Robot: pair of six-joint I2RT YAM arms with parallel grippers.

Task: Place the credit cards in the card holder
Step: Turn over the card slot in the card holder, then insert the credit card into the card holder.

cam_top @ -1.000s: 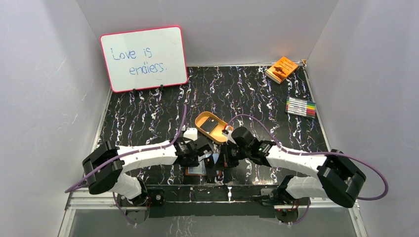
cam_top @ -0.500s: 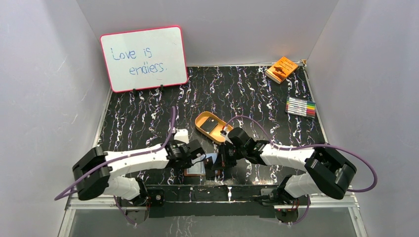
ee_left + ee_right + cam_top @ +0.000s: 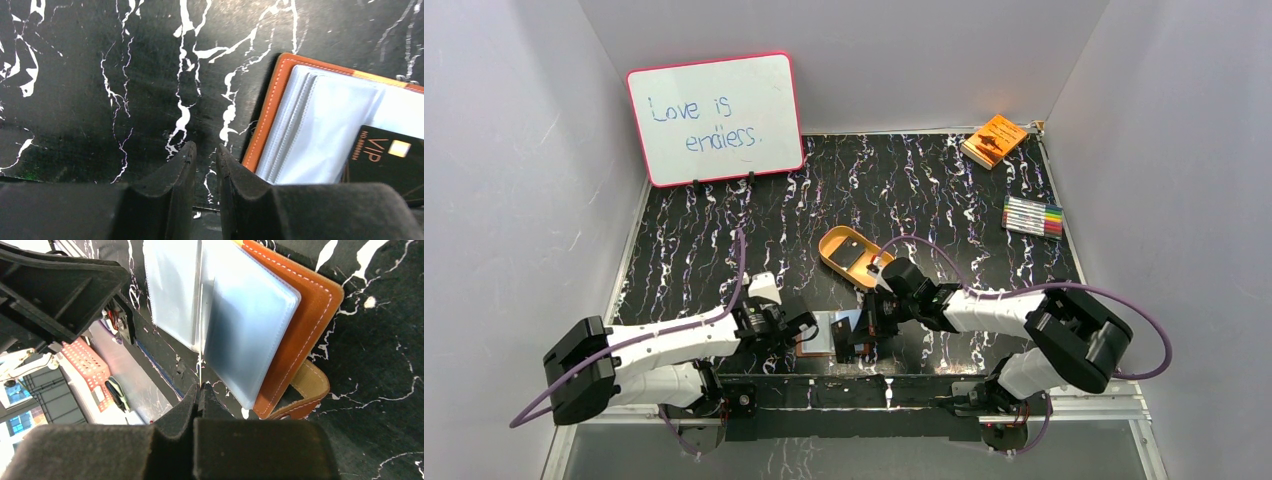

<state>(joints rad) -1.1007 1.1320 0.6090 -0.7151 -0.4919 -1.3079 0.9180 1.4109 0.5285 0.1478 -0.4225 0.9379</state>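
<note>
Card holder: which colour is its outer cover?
The card holder is orange-brown leather with pale stitching; the right wrist view shows it best.

Plain pale walls (image 3: 904,60) on three sides, black white-veined marble tabletop (image 3: 904,190). Pink-framed whiteboard (image 3: 714,118) propped at back left. Flat, even light.

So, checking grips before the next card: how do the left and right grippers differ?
The left gripper has jaws slightly apart, table showing between; the right gripper is pressed shut. The left sits beside the card holder at its leather edge, the right at its clear sleeves. Both are near it.
</note>
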